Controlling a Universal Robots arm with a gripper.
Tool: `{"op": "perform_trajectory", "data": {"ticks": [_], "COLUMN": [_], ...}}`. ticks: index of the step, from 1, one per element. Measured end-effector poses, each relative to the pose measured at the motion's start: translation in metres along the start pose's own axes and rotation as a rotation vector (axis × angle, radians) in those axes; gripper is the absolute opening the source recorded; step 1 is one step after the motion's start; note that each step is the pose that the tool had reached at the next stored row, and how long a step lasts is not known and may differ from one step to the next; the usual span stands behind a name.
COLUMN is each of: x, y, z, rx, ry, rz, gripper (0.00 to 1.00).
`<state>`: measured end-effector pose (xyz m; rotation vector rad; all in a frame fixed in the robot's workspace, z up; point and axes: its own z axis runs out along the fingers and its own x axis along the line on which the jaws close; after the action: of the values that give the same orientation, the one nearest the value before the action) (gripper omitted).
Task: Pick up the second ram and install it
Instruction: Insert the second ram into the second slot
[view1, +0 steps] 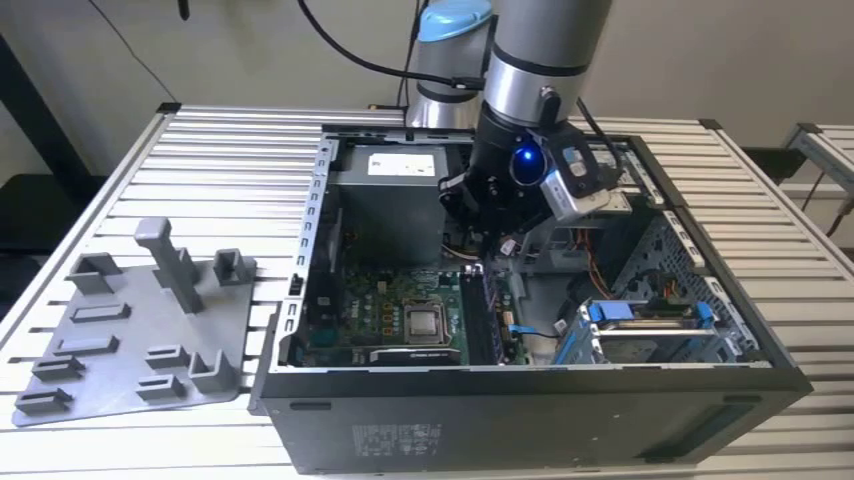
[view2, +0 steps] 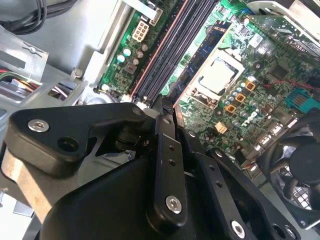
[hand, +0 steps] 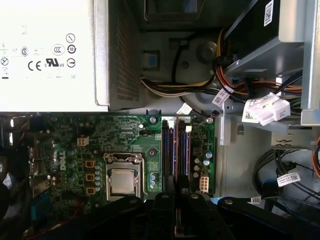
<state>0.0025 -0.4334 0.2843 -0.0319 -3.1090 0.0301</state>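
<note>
My gripper (view1: 503, 240) hangs inside the open computer case (view1: 534, 400), a short way above the memory slots (view1: 487, 320) of the green motherboard (view1: 387, 310). In both wrist views its black fingers (view2: 165, 150) are pinched close together. The second ram (view2: 196, 61), a thin dark blue stick seen nearly edge-on, runs out from between the fingertips. It lies in line with the long dark slots (hand: 170, 145) below my gripper (hand: 178, 194). How far it is from the slots I cannot tell.
A grey tray (view1: 134, 340) with upright pegs lies outside the case at the exterior view's left. The silver processor (hand: 122, 181) sits beside the slots. The grey power supply (hand: 50, 50), cable bundles (hand: 260, 107) and a drive cage (view1: 641, 330) crowd the case.
</note>
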Motion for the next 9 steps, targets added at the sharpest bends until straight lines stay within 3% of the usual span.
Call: {"op": "perform_trajectory", "data": {"ticks": [9], "x": [-0.0004], "y": [-0.0002], "z": [0.0144], "rx": [0.0004], "ry": [0.0045], "rz": [0.0], "gripper": [0.14]}}
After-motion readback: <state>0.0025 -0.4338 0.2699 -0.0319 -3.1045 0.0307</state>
